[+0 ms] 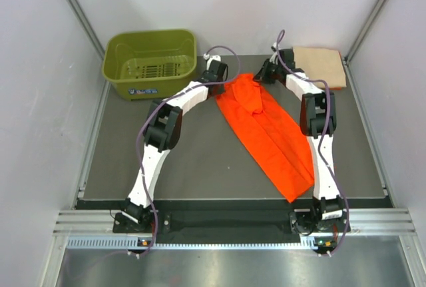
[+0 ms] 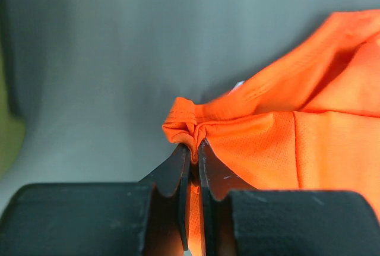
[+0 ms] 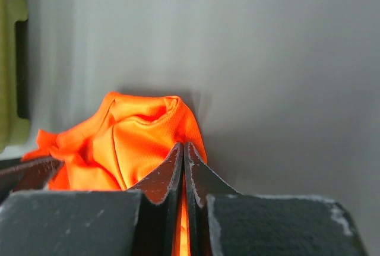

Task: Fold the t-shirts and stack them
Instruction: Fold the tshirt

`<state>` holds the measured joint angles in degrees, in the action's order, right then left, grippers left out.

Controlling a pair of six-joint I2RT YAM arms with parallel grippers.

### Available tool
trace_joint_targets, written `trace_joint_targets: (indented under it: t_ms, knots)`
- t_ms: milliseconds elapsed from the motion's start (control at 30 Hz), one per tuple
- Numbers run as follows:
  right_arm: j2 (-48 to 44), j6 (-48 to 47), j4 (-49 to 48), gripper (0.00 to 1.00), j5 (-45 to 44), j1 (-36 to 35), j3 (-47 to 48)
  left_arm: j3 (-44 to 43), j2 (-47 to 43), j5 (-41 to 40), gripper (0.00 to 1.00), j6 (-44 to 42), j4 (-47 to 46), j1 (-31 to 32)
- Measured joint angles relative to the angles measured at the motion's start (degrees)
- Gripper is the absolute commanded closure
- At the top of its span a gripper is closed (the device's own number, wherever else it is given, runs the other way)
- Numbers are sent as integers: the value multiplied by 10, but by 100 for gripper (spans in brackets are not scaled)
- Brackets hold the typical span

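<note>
Evidently the left gripper (image 2: 193, 149) and right gripper (image 3: 183, 149) are each pinching a far corner of the orange t-shirt (image 1: 269, 134), jaws pressed together — its long body is trailing back behind them, slanting rightward.

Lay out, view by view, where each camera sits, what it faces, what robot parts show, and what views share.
Top external: above and behind the bases, looking down on the table; left arm and right arm show whole, plus orange t-shirt, peach-tan t-shirt, basket.
Left wrist: on the left wrist, looking forward along the left gripper, shut on the orange t-shirt's bunched edge.
Right wrist: on the right wrist, same outlook; right gripper shut on orange t-shirt, basket at left.
Shared: all three show the orange t-shirt.
</note>
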<state>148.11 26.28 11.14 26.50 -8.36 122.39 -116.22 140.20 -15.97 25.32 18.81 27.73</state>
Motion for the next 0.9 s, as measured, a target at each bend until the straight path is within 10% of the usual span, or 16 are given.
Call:
trace_joint_targets:
  t_ms: [133, 300, 433, 667, 900]
  knots:
    - [0, -7, 9, 95, 1, 19, 3, -56, 37, 0, 90, -30, -6, -1]
    - [-14, -18, 40, 77, -11, 22, 3, -103, 56, -11, 42, -73, -7, -2]
    - [-36, -45, 116, 60, -45, 23, 24, -135, 56, -21, 30, -90, -7, -8]
    - [-125, -88, 242, 43, -119, 28, 34, -138, 22, 4, 31, -86, 27, -14]
    - [-338, -91, 292, 36, -150, 31, -183, 6, -143, 73, 37, -40, 65, 27]
